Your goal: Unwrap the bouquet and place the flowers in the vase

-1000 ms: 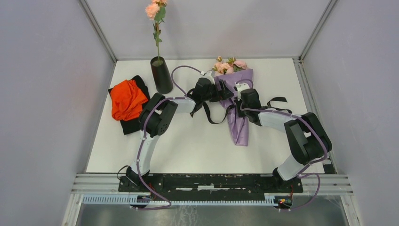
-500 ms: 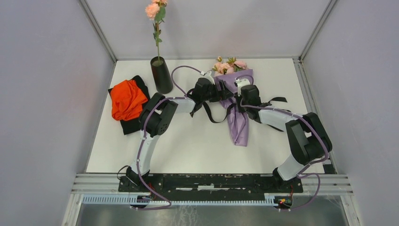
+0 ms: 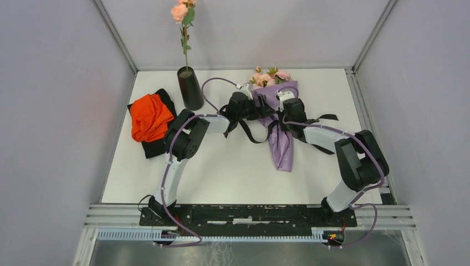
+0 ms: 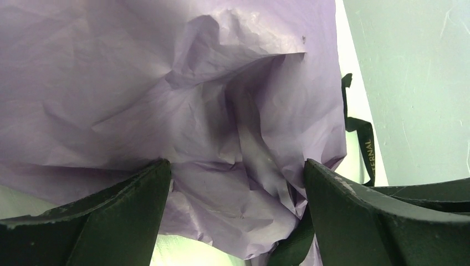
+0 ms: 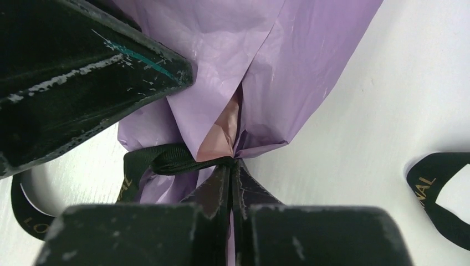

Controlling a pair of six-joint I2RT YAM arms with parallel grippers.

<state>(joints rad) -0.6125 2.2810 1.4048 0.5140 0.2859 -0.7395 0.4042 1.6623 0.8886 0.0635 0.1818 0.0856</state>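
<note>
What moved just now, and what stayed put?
The right hand moved a little further onto the bouquet and snapped shut at the black ribbon knot. The left hand stayed wide open around the purple paper. The vase, its one flower and the orange cloth did not move.

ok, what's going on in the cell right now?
Both arms are on the lilac-paper-wrapped rose bouquet lying mid-table. The right gripper is shut on its black ribbon at the knot; the left gripper is open, straddling the paper. The wrap is not off yet. One pink rose already stands in the tall black vase.
</note>
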